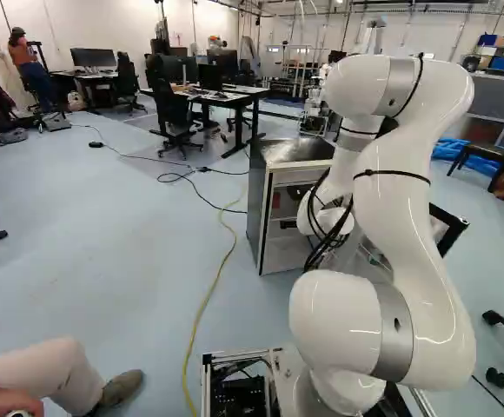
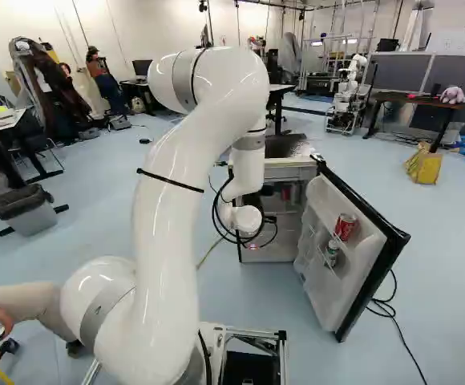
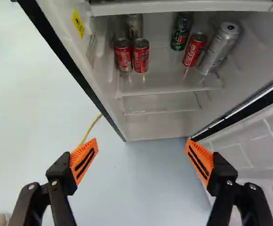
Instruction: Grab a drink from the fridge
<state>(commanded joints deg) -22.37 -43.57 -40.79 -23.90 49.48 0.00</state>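
The fridge stands ahead of my arm, its door swung out in the right base view. In the wrist view two red cans stand side by side on a shelf, with a silver can behind them. Across a gap are a green can, another red can and a tall silver can. My gripper is open and empty, its orange pads wide apart, with the cans ahead of it. The arm hides most of the gripper in the base views.
The door's racks hold a red can and a smaller can. A person's leg is close beside the base, at the left of both base views. A yellow cable runs along the floor. Another robot stands far back.
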